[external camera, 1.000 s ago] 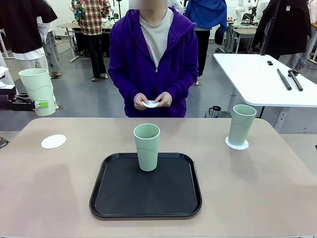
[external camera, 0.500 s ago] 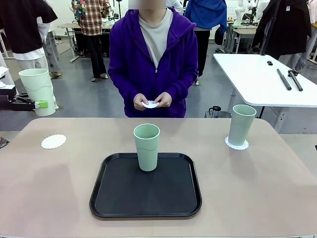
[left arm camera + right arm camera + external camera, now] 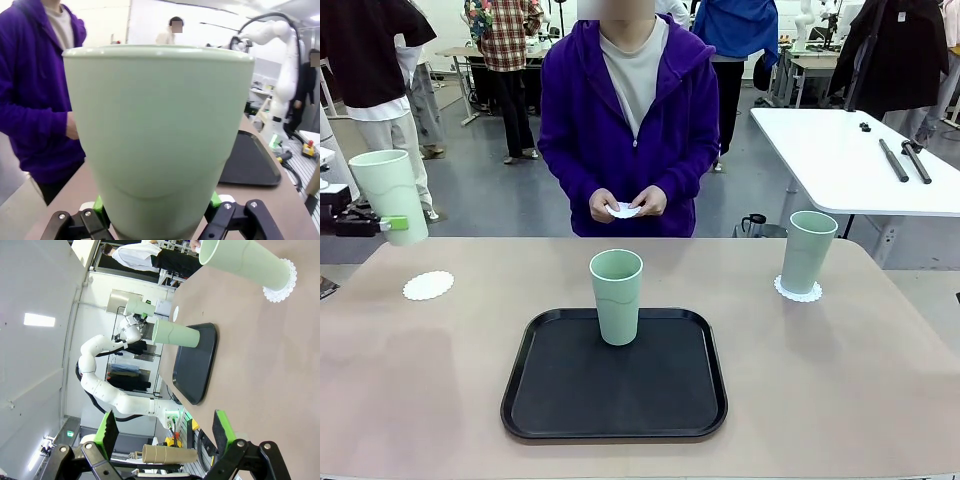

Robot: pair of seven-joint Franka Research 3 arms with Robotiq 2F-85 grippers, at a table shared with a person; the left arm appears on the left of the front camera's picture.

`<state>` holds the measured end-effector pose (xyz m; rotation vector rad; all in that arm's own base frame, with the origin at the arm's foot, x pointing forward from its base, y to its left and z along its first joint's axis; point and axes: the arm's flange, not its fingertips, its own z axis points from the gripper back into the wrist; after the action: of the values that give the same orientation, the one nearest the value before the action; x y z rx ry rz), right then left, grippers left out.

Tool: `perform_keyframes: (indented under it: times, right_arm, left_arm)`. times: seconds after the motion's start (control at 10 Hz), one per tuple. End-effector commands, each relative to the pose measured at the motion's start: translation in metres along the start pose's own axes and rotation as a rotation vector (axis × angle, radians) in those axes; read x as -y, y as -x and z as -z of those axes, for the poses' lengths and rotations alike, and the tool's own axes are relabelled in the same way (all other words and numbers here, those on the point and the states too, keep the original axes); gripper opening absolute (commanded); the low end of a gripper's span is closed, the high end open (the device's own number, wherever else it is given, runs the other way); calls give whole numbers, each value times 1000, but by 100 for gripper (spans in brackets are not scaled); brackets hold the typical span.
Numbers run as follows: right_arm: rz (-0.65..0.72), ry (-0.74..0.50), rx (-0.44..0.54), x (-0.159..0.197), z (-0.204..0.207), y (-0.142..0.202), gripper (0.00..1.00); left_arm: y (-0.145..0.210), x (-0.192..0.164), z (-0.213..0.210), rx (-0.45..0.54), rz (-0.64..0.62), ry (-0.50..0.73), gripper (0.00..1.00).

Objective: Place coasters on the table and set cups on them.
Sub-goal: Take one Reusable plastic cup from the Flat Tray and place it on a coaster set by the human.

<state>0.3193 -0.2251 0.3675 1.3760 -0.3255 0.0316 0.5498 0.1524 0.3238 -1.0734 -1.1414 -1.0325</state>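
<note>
Cups number three. The first cup (image 3: pixel 386 196) is up in the air at ten o'clock from the tray (image 3: pixel 560 400), grasped low on its wall by the left gripper (image 3: pixel 157 202). A bare coaster (image 3: pixel 428 285) lies on the bench (image 3: pixel 840 380) near it, also at ten o'clock. The second cup (image 3: pixel 617 295) stands upright on the tray's far half. The third cup (image 3: pixel 807 250) stands on its own coaster (image 3: pixel 798 292) at two o'clock. The person's hands (image 3: pixel 628 203) hold another coaster (image 3: pixel 624 210) at twelve o'clock. The right gripper (image 3: pixel 164 432) is released, grasping nothing.
</note>
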Motion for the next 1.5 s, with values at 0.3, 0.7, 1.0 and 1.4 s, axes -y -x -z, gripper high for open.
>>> perform_keyframes:
  times: [0.3,0.7,1.0,1.4]
  right_arm:
    - [-4,-3,3,-1,-1,1,100]
    - [-4,-3,3,-1,-1,1,100]
    - [-4,-3,3,-1,-1,1,100]
    - [-4,-3,3,-1,-1,1,100]
  left_arm:
    - [60,-12,0,3,151,128,82]
    - [83,-21,11,-21,171,111,82]
    - [91,-37,16,-32,126,80,82]
    - [101,-49,16,-35,82,64,82]
